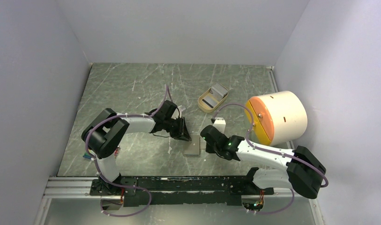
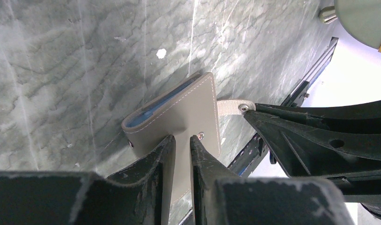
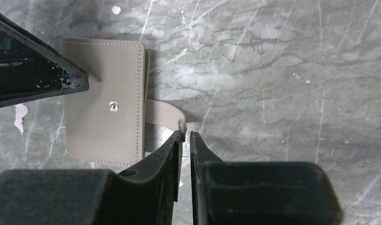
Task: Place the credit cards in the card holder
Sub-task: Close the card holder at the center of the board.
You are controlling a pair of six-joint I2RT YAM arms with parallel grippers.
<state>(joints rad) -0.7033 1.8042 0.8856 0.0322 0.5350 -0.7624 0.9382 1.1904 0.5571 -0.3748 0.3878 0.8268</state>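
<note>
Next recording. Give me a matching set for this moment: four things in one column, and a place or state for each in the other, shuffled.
Things:
1. card holder
2. tan tray
3. cream cylinder
4. right gripper

Places or states:
A. on the far part of the table, beyond both arms
B. at the right edge of the overhead view, orange face turned left
C. folded over, strap undone
D. jaws nearly together at the strap's snap end

Pairs: 1-C, 2-A, 3-B, 4-D
</note>
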